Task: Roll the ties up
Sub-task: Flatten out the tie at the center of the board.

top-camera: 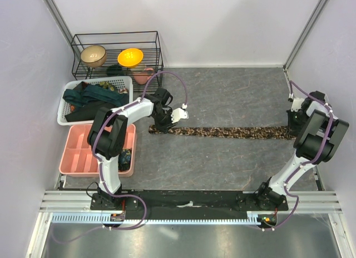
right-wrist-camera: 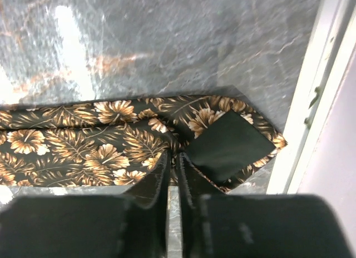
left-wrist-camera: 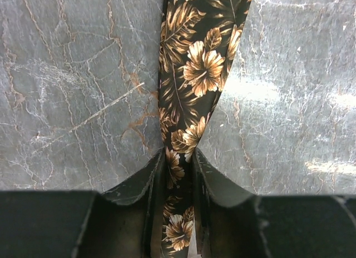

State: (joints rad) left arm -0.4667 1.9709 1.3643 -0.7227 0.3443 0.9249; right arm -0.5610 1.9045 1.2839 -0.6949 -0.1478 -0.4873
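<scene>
Stretched flat on the worktop (top-camera: 222,174), a brown floral tie (top-camera: 233,132) runs from just right of the pink tray (top-camera: 75,158) to the far side, well away from the tray. The left tool (left-wrist-camera: 179,158) is closed on the narrow end nearest the tray, the cloth pinched between its fingers. The right tool (right-wrist-camera: 173,157), at the end farthest from the tray, has its jaws nearly together on the near edge of the wide blade, whose tip is folded over to show dark lining. More dark ties (top-camera: 92,97) wait in the white basket (top-camera: 62,114) behind the tray. The roll looks about to start at the tray end. It should go best if the left tool turns the narrow end over itself in small, tight wraps. Meanwhile the right tool should hold the strip taut and straight, giving slack only as the coil travels away from the tray, so the layers stack squarely.
</scene>
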